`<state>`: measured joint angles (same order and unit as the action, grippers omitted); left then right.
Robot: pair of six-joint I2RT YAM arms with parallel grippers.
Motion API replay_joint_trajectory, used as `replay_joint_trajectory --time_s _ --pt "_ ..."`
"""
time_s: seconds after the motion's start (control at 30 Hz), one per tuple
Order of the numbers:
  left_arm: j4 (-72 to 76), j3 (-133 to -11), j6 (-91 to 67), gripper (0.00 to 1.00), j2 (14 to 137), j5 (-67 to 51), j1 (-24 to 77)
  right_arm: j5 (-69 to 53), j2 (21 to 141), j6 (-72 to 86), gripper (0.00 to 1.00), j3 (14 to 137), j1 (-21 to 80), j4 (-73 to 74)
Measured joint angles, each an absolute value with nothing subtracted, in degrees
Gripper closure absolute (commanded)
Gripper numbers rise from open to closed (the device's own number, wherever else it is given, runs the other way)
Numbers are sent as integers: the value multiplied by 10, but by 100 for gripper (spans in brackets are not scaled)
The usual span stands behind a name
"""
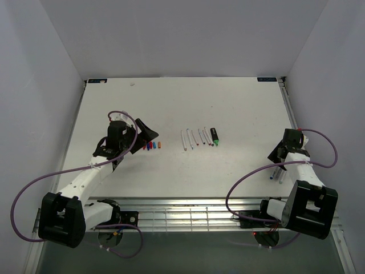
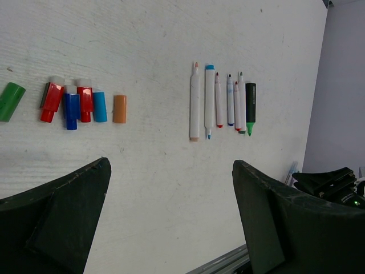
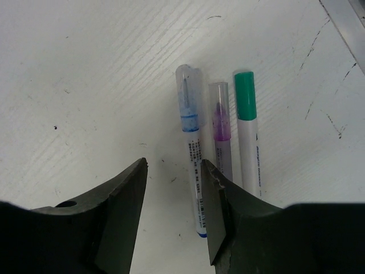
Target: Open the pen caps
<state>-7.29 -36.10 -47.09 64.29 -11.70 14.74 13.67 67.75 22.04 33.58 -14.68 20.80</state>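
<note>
the right tool (image 3: 174, 171) is hanging half spread and empty just left of 3 capped pens (image 3: 219, 142) on the worktop (image 3: 85, 85). it should be centring over the barrel of the blue-capped pen (image 3: 194, 151), clear of its cap. the left tool (image 2: 171, 165) is gaping wide above the loose caps (image 2: 85, 103).

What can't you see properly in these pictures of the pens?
- Right wrist view: the bottom ends of the purple pen and green pen hide behind the right jaws.
- Top view: the loose caps are too small to count.
- Left wrist view: the right arm is cut off by the picture's edge.
</note>
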Motion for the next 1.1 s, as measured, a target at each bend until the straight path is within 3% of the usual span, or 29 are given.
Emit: replay_joint_trajectory --time_s 0.43,0.6,0.63,0.67,0.7,1.1 --pt "-73 -361 -465 2 643 -117 147 133 717 228 57 325 -154 201" --pt "-73 -361 -463 2 643 -117 147 129 725 233 74 321 -154 173" --pt "-74 -361 -463 2 643 -117 147 126 728 234 79 321 -154 164" --pt "-74 -361 -462 2 643 -117 147 121 732 235 90 321 -155 154" --pt "-75 -361 -461 2 643 -116 147 115 737 234 92 321 -155 142" --pt "-119 -379 -417 2 609 -115 147 67 746 215 92 334 -84 97"
